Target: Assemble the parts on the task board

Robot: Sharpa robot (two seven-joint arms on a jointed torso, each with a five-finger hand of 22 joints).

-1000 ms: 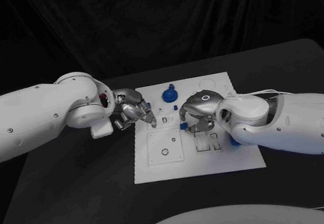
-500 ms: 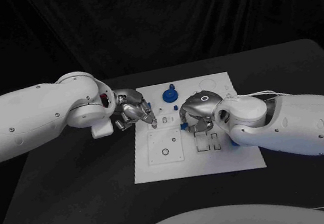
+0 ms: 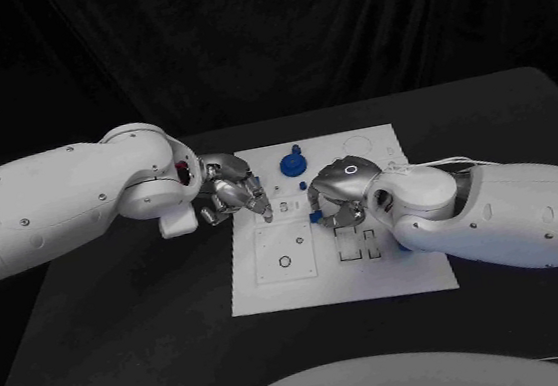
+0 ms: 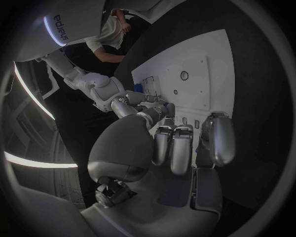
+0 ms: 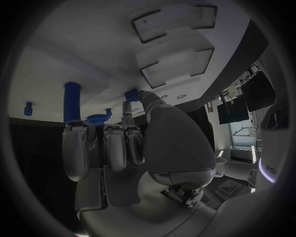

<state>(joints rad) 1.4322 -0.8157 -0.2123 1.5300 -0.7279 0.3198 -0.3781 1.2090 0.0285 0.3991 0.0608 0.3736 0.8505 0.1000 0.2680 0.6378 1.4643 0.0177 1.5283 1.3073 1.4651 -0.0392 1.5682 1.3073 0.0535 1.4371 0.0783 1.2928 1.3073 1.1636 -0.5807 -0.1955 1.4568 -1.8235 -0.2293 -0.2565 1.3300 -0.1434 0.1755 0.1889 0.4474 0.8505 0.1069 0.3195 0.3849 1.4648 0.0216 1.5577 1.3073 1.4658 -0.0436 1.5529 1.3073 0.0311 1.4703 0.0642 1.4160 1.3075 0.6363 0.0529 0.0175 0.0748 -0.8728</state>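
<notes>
We had our right hand (image 3: 339, 193) pinching a small blue part (image 5: 131, 95) over the task board (image 3: 295, 282); our left hand (image 3: 232, 194), fingers curled on nothing, hovered beside. Next called for seating it.

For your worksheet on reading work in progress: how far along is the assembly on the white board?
Done: a blue round part and a blue peg stand on the white rectangular task board. In hand: the right robot hand works at a small blue piece; whether it grips it is unclear. Left: the recesses under it look unfilled. The left robot hand hovers.
</notes>
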